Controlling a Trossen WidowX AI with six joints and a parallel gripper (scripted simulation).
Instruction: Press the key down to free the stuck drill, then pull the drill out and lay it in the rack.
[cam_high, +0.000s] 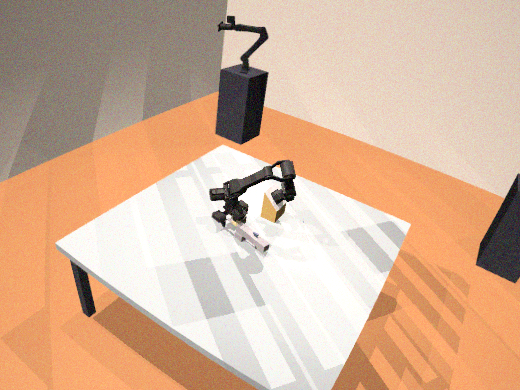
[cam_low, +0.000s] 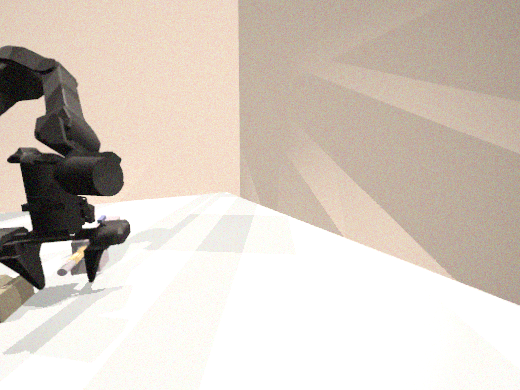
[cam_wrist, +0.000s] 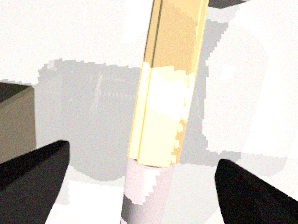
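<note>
The drill (cam_low: 77, 255) (cam_wrist: 162, 115) (cam_high: 234, 223) has a yellow length and a pale pink-grey end. Much of it sticks out from the pink block (cam_high: 249, 237) (cam_low: 103, 260), which has a small blue key (cam_high: 256, 234) (cam_low: 102, 219) on top. I cannot tell whether its far end is still inside. My gripper (cam_high: 230, 223) (cam_low: 66, 284) (cam_wrist: 144, 160) is open, pointing down, with its fingers on either side of the drill and touching neither side in the wrist view. A tan block (cam_high: 270, 209) (cam_low: 17, 295) (cam_wrist: 17, 125), seemingly the rack, stands near one finger.
The white table (cam_high: 125, 280) carries everything, with striped shadows on it. The arm's elbow (cam_high: 287, 170) rises above the tan block. Off the table, another black arm (cam_high: 255, 30) stands on a dark pedestal (cam_high: 240, 105), and a second pedestal (cam_high: 505, 235) is at the right.
</note>
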